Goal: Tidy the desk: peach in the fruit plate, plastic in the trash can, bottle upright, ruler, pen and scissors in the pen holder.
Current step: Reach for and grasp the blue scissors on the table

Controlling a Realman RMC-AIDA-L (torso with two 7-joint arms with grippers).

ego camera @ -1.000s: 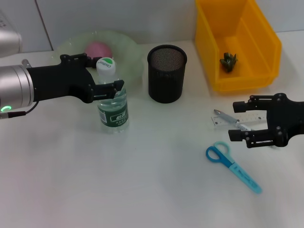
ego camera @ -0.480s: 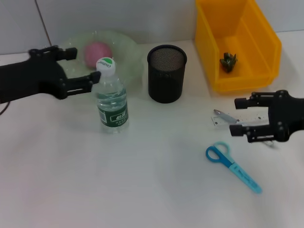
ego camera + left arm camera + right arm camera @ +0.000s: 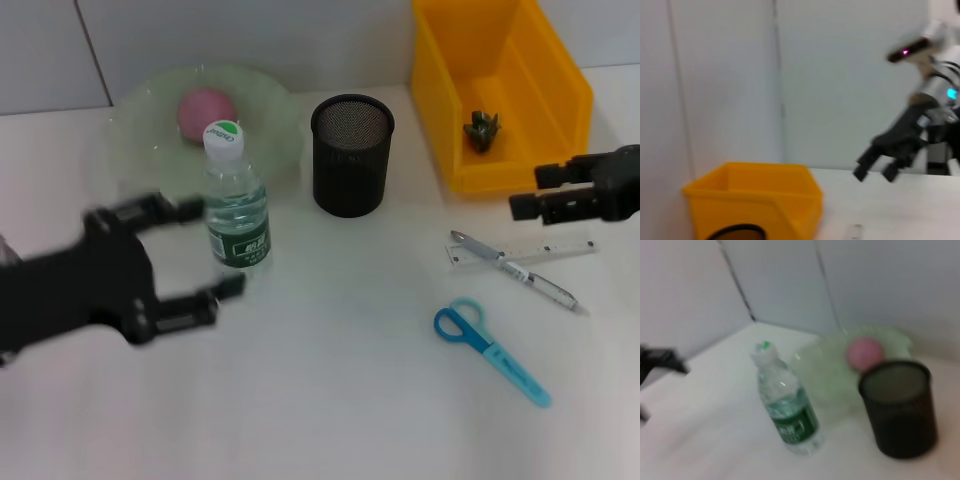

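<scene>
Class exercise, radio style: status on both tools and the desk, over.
Left tool open, empty, near bottle, which stands upright. Right tool open, empty, above ruler, pen, scissors, all outside holder.

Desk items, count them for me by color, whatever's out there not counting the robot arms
Pink: 1, peach
Green: 3, fruit plate, bottle, plastic
Black: 1, pen holder
Yellow: 1, trash can
Blue: 1, scissors
Clear or silver: 2, ruler, pen
Total: 9
</scene>
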